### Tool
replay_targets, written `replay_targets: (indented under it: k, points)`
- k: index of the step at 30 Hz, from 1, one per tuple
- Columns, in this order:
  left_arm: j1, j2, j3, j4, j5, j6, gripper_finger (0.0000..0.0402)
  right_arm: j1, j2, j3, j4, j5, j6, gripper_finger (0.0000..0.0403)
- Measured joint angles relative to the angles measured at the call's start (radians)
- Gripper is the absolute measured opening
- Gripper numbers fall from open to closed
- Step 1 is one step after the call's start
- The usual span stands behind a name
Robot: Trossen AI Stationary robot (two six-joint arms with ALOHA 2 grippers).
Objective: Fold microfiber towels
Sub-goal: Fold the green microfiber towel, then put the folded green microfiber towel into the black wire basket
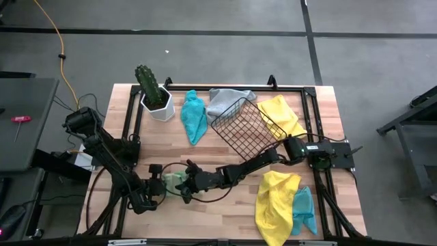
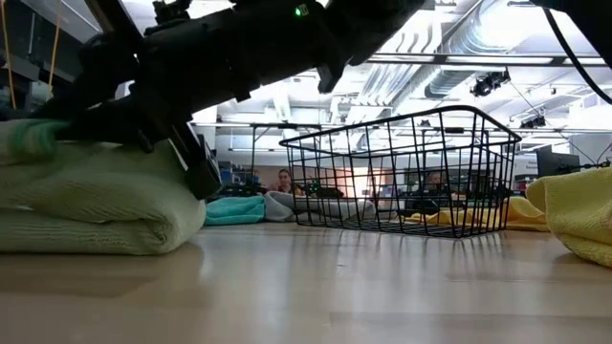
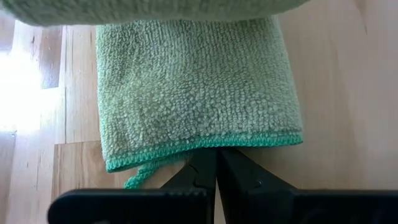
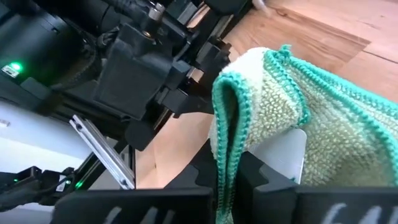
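Here, well in front of the black wire basket, both grippers clamp the light green towel: left gripper and right gripper pinch its hemmed edge. Soft, limp cloth; corners look best to grasp.

You are looking at a lab or workshop hall: a wooden bench stands on a grey concrete floor marked with dark lines, an orange cable trailing across it. Level across the bench, exposed ceiling ducts hang overhead, and people sit at distant desks.
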Motion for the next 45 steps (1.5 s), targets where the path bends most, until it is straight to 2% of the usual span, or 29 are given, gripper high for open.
replay_targets:
  k: [4,12,16,19,22,25,29,32,34,38,45]
  points:
    - [0.0,0.0,0.0,0.001,0.0,0.0,0.0,-0.004,0.0,0.0,0.012,-0.001,-0.004,0.0043]
    - [0.0,0.0,0.0,0.0,0.004,0.002,0.0,-0.005,-0.001,0.0,0.109,-0.011,-0.125,0.0165]
    - [0.0,-0.003,0.0,-0.004,0.015,0.003,0.0,-0.012,-0.001,0.0,0.105,-0.039,-0.176,0.0197]
    - [-0.009,-0.028,0.007,-0.047,0.031,-0.001,0.0,-0.027,-0.015,0.0,0.074,-0.094,-0.226,0.0203]
    - [-0.027,-0.066,0.045,-0.172,0.026,-0.047,0.0,-0.04,-0.061,0.0,-0.032,-0.119,-0.311,0.0204]
    - [-0.063,-0.114,0.078,-0.3,-0.031,-0.114,0.0,-0.039,-0.119,0.0,-0.172,-0.075,-0.411,0.0204]
    - [-0.127,-0.176,0.107,-0.424,-0.111,-0.21,0.0,-0.014,-0.185,0.0,-0.37,0.041,-0.514,0.0204]
    - [-0.172,-0.21,0.113,-0.431,-0.199,-0.253,0.0,0.018,-0.202,0.0,-0.491,0.125,-0.539,0.0204]
    - [-0.195,-0.222,0.113,-0.393,-0.271,-0.239,0.0,0.043,-0.201,-0.003,-0.551,0.143,-0.551,0.0204]
    - [-0.194,-0.213,0.113,-0.242,-0.368,-0.11,0.0,0.078,-0.201,-0.069,-0.493,0.198,-0.551,0.0204]
    - [-0.082,-0.129,0.113,0.003,-0.33,0.137,0.0,0.066,-0.199,-0.264,-0.122,0.19,-0.585,0.0204]
